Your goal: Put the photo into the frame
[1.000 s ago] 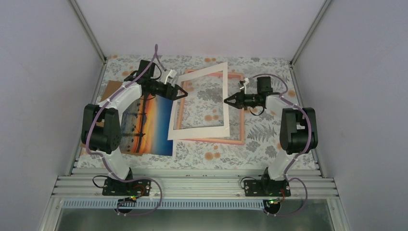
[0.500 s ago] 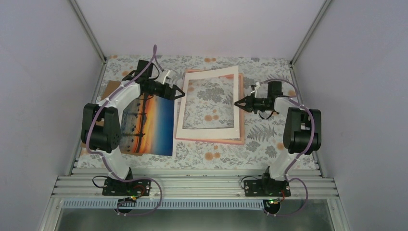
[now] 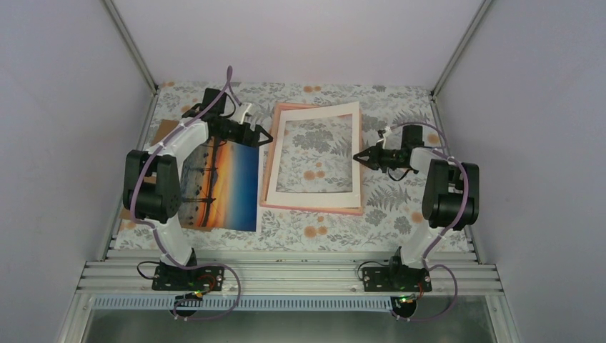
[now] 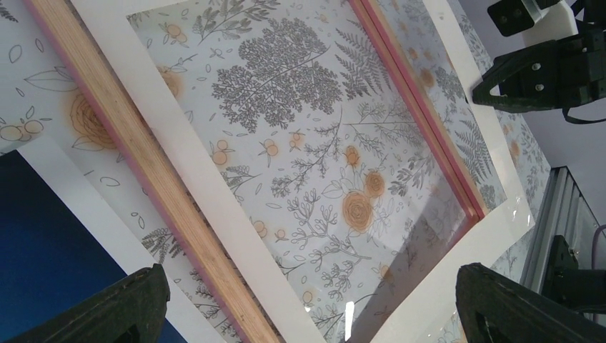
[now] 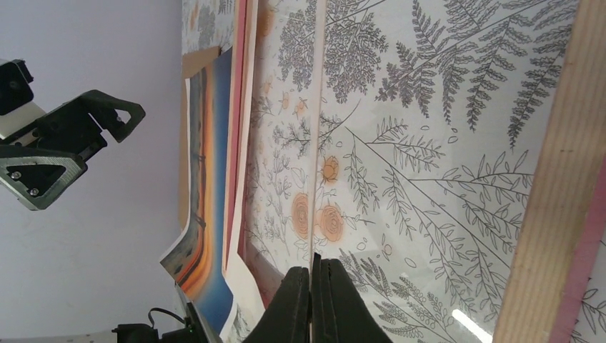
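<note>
Left end effector [image 3: 269, 136] spread wide beside photo [image 3: 225, 179], right end effector [image 3: 358, 156] pinching white mat [image 3: 309, 196] over frame [image 3: 314, 209]

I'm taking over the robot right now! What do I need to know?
Left gripper: open, empty, hovering between the photo and the frame.
Right gripper: shut, seemingly pinching the right edge of the white mat.
Photo: lying left of the frame, fully outside it.
Frame: lying flat, with the mat crooked on top.
Done: photo not placed yet.
Left: get the photo into the frame.
</note>
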Robot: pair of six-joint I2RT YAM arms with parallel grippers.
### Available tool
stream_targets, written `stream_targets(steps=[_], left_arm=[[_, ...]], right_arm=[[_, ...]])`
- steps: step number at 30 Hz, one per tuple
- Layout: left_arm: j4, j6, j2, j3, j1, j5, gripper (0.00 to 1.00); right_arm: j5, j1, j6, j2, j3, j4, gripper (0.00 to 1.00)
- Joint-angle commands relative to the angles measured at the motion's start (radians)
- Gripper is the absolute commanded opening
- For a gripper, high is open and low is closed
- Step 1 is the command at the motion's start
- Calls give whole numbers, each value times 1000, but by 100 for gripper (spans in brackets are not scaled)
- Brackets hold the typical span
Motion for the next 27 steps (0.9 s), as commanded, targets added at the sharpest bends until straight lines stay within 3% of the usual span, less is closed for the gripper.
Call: stream_targets(steps=[1,21,27], left_arm=[[-5,10,23,42,8,-4,100],[-18,15,60,65,17,-9,100],[-30,24,69,72,20,-5,100]], right_arm=[[10,-3,19,2,-4,57,4],[44,55,62,-20,-76,267,4],[67,55,26,-26,-82,234,4]])
